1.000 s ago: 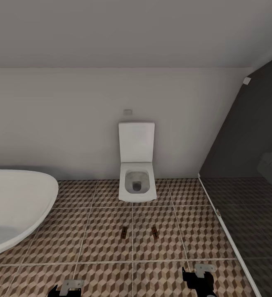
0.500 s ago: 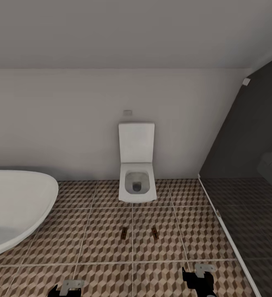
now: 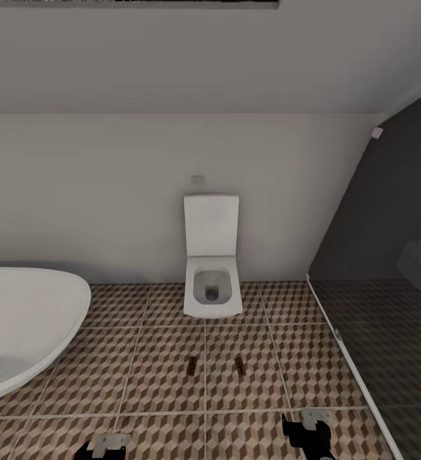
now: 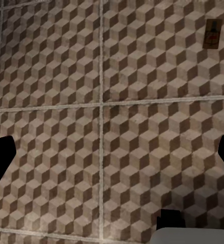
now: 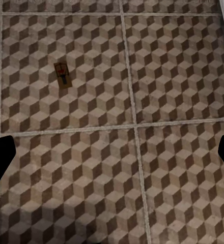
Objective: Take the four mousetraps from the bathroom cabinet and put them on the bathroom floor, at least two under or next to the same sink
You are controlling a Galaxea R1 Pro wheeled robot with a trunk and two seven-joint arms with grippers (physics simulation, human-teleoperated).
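View has tilted up a touch since before; nothing else moved. Two mousetraps [image 3: 191,365] [image 3: 239,365] lie on the bathroom floor [image 3: 159,377], ahead of both wide-open, empty grippers: left gripper [image 4: 112,157], right gripper [image 5: 112,157]. Bare tiles all around, tub [image 3: 25,326] left, glass panel [image 3: 376,332] right.

No readable text, labels or numbers anywhere, small wall plate [image 3: 198,179] at 12 o'clock above the toilet [image 3: 211,265] blank, possibly too blurred to tell

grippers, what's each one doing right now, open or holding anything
Left gripper: open, nothing between its fingers, patterned floor below.
Right gripper: open, holding nothing.
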